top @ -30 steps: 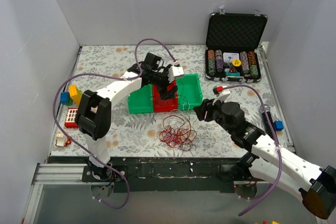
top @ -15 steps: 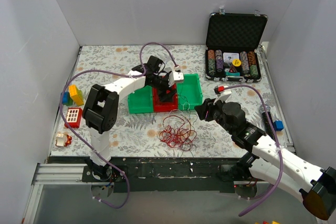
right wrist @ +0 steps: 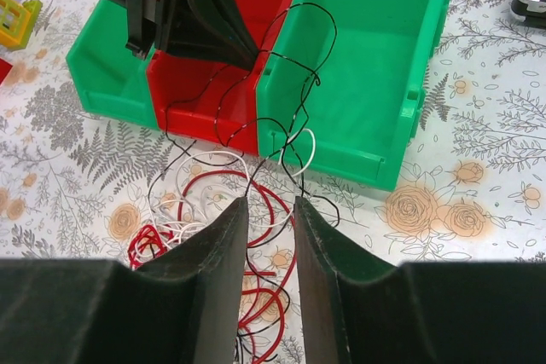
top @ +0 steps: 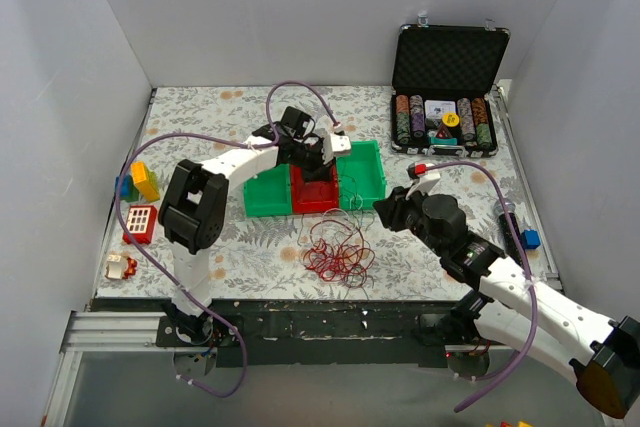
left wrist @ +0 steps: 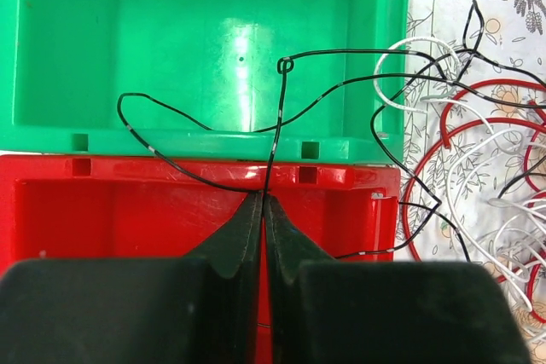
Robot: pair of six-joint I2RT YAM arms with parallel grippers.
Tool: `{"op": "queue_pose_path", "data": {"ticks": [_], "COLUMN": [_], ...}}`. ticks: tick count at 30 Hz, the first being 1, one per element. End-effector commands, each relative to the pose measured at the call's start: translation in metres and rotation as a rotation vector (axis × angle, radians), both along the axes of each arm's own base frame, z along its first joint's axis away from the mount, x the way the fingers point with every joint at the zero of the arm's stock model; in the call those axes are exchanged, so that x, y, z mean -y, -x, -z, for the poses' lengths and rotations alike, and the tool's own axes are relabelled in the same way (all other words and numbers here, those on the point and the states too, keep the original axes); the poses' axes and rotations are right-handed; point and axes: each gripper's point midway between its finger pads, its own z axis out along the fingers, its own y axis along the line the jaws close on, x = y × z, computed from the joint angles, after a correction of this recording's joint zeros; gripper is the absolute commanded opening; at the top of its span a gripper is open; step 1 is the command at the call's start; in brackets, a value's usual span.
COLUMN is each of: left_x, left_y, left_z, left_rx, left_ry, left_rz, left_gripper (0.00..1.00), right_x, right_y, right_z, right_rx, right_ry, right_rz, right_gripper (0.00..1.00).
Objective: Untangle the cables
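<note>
Left gripper is clamped fully shut over the red bin, at 12 o'clock from the cables. They lie as a loose heap on the floral table. Right gripper sits at about 2 o'clock of the heap.

Left wrist view: left gripper pinches one black strand, which loops across the green bin and runs out at 3 o'clock into white and red loops. Strand is hair-thin, springy wire. Bins are glossy hard plastic with notched rims.

Right wrist view: right gripper is part open with a clear gap and grips nothing. Red and white strands of the cables lie under the gap. Left gripper is at 11 o'clock, with the black strand draped over the bin wall.

Risks:
- Pulling the black strand could snag it on a rim notch and drag a bin.
- A hard pull could tighten the knot instead of freeing it.
- Thin wire could slip from the smooth pads.
- If the right jaws clamp here, they likely catch several strands at once.
</note>
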Motion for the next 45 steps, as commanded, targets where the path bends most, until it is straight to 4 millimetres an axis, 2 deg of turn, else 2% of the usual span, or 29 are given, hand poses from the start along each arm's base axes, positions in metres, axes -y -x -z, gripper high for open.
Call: {"op": "queue_pose_path", "data": {"ticks": [1,2,5,7,11,12,15,20,25,31,34,37,40,45], "left_x": [0.001,0.001,0.000,-0.002,-0.009,-0.012,-0.014,-0.015,-0.028,-0.059,-0.069,-0.077,-0.087,-0.106], "left_y": [0.004,0.005,0.007,0.010,0.036,0.047,0.080,0.137,0.158,0.178,0.188,0.201,0.217,0.231], "left_z": [-0.045,-0.053,-0.097,-0.136,-0.206,-0.227,-0.267,-0.324,-0.398,-0.495,-0.525,-0.546,-0.567,-0.599], "left_rx": [0.051,0.055,0.096,0.151,0.240,0.277,0.345,0.473,0.612,0.857,0.912,0.957,1.027,1.187], "left_ry": [0.068,0.079,0.139,0.192,0.295,0.323,0.371,0.457,0.595,0.797,0.849,0.887,0.935,1.007], "left_rz": [-0.015,-0.026,-0.069,-0.092,-0.078,-0.067,-0.017,0.073,0.036,-0.038,-0.045,-0.028,-0.012,-0.029], "left_gripper": [0.00,0.00,0.00,0.00,0.00,0.00,0.00,0.00,0.00,0.00,0.00,0.00,0.00,0.00], "right_x": [-0.001,-0.002,-0.003,-0.004,-0.005,-0.005,-0.009,-0.015,-0.023,-0.033,-0.048,-0.072,-0.083,-0.090], "right_y": [-0.004,-0.005,-0.006,-0.006,-0.007,-0.007,-0.009,-0.014,-0.014,-0.030,-0.038,-0.034,-0.029,-0.004], "right_z": [-0.002,-0.001,0.000,0.000,-0.001,-0.002,-0.011,-0.029,-0.035,-0.021,-0.022,-0.032,-0.048,-0.080], "right_rx": [0.016,0.013,0.013,0.016,0.020,0.025,0.043,0.082,0.090,0.062,0.054,0.067,0.107,0.188], "right_ry": [-0.011,-0.009,-0.007,-0.011,-0.014,-0.018,-0.031,-0.056,-0.089,-0.068,-0.073,-0.110,-0.146,-0.226], "right_rz": [0.010,0.010,0.008,0.005,0.002,0.002,-0.007,-0.020,-0.047,-0.021,-0.052,-0.165,-0.223,-0.361], "right_gripper": [0.34,0.33,0.30,0.29,0.30,0.31,0.41,0.56,0.64,0.70,0.70,0.70,0.70,0.70]}}
